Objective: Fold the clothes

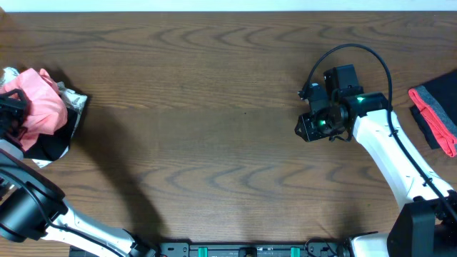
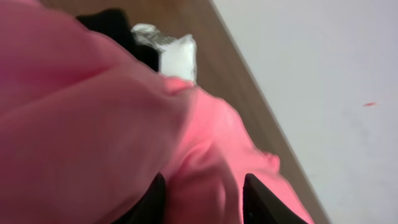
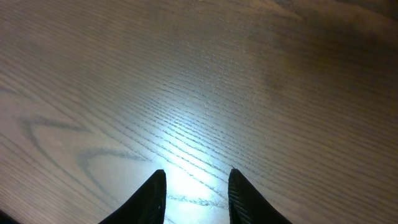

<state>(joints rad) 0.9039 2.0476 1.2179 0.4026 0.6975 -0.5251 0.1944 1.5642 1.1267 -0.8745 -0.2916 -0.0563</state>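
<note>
The clothes (image 1: 39, 103), a salmon-pink T-shirt, lie bunched on top of a pile at the table's far left edge. My left gripper (image 1: 11, 111) is at that pile. In the left wrist view the pink fabric (image 2: 106, 124) fills most of the picture, and a fold of it bulges between the two dark fingers of the left gripper (image 2: 202, 182), whose jaws stand apart. No lettering shows. My right gripper (image 1: 314, 125) hovers over bare wood at the right of centre. In its own view the right gripper (image 3: 196, 175) is open with nothing between its fingers.
Under the pink shirt lie a black garment (image 1: 53, 143) and a white-grey one (image 1: 75, 100). A red and dark grey cloth (image 1: 434, 118) lies at the table's right edge. The table's far edge (image 2: 249, 81) runs close behind the pile.
</note>
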